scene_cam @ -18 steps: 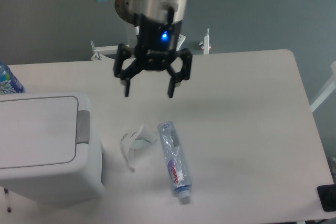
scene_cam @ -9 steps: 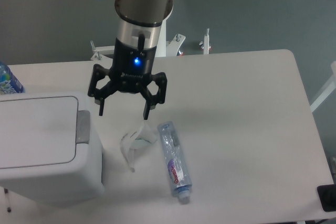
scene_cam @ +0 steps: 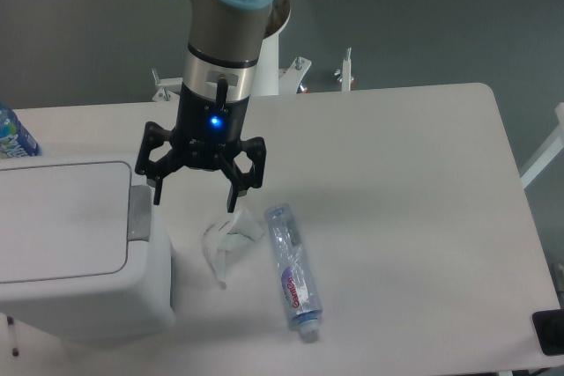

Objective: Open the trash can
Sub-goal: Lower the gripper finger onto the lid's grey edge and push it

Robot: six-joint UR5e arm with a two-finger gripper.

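White plastic, the trash can (scene_cam: 75, 248) sits just left of the hand (scene_cam: 195, 199), lid down, its grey push tab (scene_cam: 140, 212) nearest the left finger. The hand hangs with fingers spread apart, empty; below it a crumpled wrapper (scene_cam: 226, 242), and lower right a plastic bottle (scene_cam: 293, 273) on the table (scene_cam: 405, 217).

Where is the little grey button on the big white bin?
The grey push tab sits on the lid's right edge of the trash can, at the picture's left, just below the open gripper.
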